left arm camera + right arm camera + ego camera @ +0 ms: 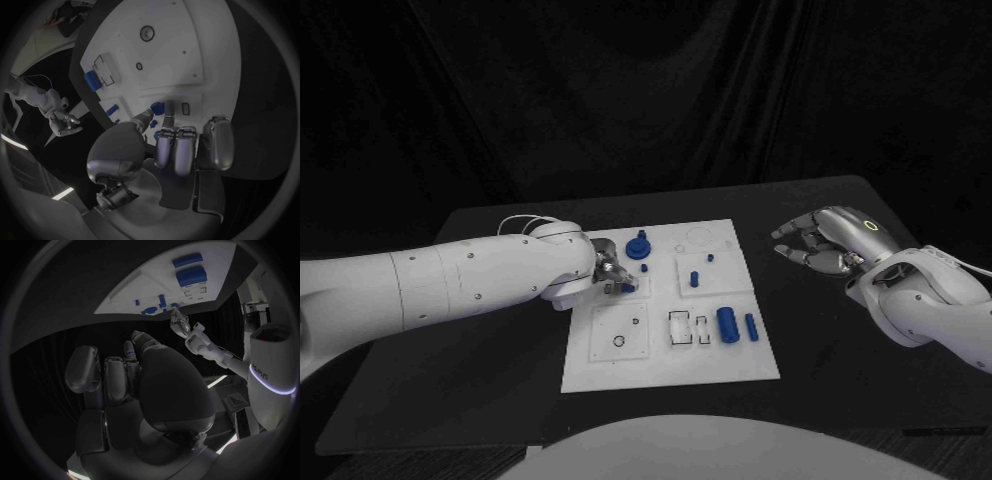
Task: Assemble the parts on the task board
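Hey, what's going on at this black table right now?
A robot is assembling small blue parts on a white task board. Its left hand is down on the board's left side, fingertips at a small blue piece. The right hand hangs over the black table beside the board, holding nothing. A large blue cylinder lies untouched on the board.
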{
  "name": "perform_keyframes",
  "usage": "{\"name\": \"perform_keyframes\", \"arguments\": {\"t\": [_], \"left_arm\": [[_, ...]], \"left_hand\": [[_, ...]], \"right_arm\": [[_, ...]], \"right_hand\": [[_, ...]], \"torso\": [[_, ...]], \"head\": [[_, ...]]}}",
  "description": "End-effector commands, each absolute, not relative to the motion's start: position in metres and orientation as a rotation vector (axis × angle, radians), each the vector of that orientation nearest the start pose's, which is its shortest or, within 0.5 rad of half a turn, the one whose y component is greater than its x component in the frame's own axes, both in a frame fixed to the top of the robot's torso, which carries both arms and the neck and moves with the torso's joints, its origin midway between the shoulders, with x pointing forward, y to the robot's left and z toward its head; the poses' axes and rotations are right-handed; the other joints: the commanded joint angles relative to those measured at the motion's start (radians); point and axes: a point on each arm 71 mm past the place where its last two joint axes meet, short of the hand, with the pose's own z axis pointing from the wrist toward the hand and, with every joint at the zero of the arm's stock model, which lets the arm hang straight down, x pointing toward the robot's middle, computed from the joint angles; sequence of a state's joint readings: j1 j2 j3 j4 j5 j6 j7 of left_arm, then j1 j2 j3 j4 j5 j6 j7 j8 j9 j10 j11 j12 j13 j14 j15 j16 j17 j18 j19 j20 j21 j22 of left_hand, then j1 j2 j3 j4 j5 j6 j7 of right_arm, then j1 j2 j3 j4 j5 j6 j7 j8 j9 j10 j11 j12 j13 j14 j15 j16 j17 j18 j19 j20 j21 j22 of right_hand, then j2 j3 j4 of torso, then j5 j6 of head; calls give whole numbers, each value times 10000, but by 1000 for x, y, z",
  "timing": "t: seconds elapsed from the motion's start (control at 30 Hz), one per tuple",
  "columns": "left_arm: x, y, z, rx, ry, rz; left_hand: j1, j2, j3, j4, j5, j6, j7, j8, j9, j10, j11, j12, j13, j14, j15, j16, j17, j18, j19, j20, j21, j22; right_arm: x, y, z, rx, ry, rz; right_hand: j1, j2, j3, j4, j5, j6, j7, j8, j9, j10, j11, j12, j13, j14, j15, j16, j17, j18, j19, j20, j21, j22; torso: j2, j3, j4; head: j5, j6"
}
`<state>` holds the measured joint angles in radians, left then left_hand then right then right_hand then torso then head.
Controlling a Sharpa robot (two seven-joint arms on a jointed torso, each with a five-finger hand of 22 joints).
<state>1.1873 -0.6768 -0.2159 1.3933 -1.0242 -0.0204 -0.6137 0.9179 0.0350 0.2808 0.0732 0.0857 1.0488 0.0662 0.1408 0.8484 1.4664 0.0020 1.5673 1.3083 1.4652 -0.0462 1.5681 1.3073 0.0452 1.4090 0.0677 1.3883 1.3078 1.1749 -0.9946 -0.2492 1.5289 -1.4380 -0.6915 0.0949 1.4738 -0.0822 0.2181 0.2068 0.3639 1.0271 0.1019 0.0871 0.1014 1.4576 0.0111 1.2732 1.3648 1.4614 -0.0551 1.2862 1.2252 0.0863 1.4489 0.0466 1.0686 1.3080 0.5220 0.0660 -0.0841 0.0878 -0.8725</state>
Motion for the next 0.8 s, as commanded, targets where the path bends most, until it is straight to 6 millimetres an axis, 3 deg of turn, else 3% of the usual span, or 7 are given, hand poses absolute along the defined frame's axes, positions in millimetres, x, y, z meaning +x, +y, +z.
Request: {"name": "perform_keyframes", "arguments": {"t": [0.03,0.17,0.43,0.8], "left_arm": [[466,184,-291,-3144,23149,-3188],[465,185,-287,-3345,22826,-3340],[464,188,-284,-3336,22939,-3138],[463,189,-287,-3065,23554,-2605]], "left_hand": [[-69,-31,-215,91,-118,82,-28,176,138,1042,-46,33,2624,1056,-10,27,2635,81,83,-7,52,1475],[20,-50,-423,183,-214,25,-65,423,352,1044,-77,35,2625,1056,-37,27,2635,67,140,-36,96,1526],[270,95,-1049,573,-254,-224,-226,1621,1566,1044,-191,35,2625,1056,-150,27,2635,36,278,-148,175,1665],[16,131,-1454,1006,-348,-395,-205,1806,1813,1044,-201,35,2625,1056,-153,27,2635,39,271,-156,132,1682]], "right_arm": [[439,-276,-240,-1380,15047,6184],[439,-277,-241,-1370,15069,6165],[438,-278,-241,-1347,15106,6138],[437,-279,-241,-1339,15128,6136]], "right_hand": [[125,-14,56,8,36,102,3,-43,-16,-74,9,-40,-798,493,-38,-65,-16,37,-63,18,-40,1441],[125,-14,56,8,36,102,3,-43,-16,-74,9,-40,-798,493,-38,-65,-16,37,-63,18,-40,1441],[120,-13,64,6,49,104,5,-46,-18,-76,10,-48,-806,491,-39,-75,-29,39,-65,17,-48,1439],[93,0,74,20,67,107,8,-52,-21,-89,12,-88,-845,492,-39,-70,-24,38,-63,17,-42,1441]], "torso": [[1,1,-4],[4,1,-2],[7,-5,5],[16,1,0]], "head": [[23,-2],[90,-2],[216,-2],[320,-2]]}}
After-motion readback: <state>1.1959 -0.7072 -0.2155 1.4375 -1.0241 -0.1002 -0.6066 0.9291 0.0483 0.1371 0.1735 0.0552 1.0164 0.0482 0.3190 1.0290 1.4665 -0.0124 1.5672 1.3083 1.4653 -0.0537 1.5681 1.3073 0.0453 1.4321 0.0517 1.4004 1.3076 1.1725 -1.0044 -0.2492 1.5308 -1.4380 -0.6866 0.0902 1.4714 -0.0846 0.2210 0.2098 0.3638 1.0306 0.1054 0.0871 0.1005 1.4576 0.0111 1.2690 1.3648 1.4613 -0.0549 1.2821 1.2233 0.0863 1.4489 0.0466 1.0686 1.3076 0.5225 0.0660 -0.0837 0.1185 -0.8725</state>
